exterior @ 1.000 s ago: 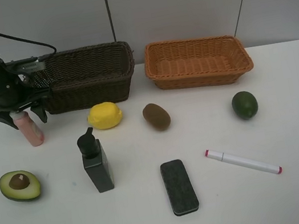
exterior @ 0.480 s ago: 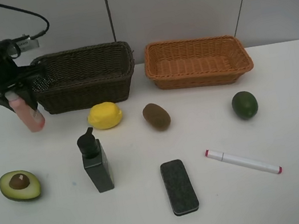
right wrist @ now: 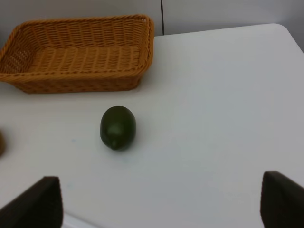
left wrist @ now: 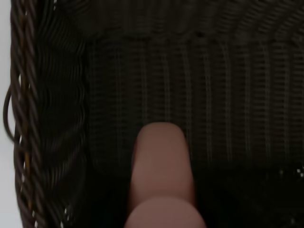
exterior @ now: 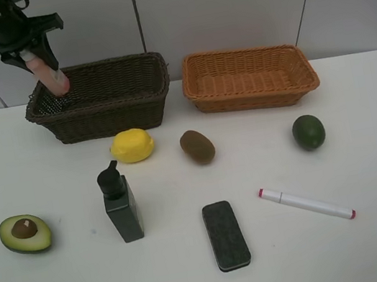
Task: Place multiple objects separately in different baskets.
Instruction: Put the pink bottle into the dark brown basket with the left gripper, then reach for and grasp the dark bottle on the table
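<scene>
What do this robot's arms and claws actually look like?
The left gripper is matte black, with a wide crossbar above two short fingers, on an equally black arm. Of the right gripper only two dark, blunt, squared fingertips show; its arm is out of view. No markings are legible.

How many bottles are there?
2. The pink bottle is held by the left gripper over the dark brown basket's left end. The dark green bottle stands on the table, in front of the yellow lemon. Part of that basket's inside is hidden.
</scene>
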Controlling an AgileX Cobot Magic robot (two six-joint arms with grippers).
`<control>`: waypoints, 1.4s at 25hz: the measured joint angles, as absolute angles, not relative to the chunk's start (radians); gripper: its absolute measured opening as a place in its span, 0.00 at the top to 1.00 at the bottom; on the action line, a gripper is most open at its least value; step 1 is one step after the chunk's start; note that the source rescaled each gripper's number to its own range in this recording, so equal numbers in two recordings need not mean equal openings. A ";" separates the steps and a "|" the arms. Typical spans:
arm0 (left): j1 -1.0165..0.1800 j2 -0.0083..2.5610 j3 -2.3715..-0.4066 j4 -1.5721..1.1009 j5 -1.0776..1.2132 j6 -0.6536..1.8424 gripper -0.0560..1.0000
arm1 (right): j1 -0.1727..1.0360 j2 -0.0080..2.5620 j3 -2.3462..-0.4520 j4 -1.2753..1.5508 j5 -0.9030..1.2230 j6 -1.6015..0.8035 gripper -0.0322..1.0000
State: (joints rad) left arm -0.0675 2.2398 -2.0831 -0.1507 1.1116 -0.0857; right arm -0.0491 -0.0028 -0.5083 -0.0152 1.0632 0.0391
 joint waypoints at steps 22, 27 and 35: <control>-0.067 2.346 -2.295 -0.156 1.199 -0.126 0.16 | -0.049 -0.003 -0.508 -0.015 1.063 0.039 0.02; -0.082 2.098 -1.959 -0.177 1.198 -0.127 0.16 | -0.049 -0.003 -0.508 -0.015 1.063 0.039 0.02; -0.222 1.635 -1.438 -0.181 1.198 -0.223 0.16 | -0.049 -0.003 -0.508 -0.015 1.063 0.039 0.02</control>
State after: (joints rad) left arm -0.2221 1.6354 -1.4379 -0.1809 1.1984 -0.2232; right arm -0.0491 -0.0028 -0.5083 -0.0152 1.0632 0.0391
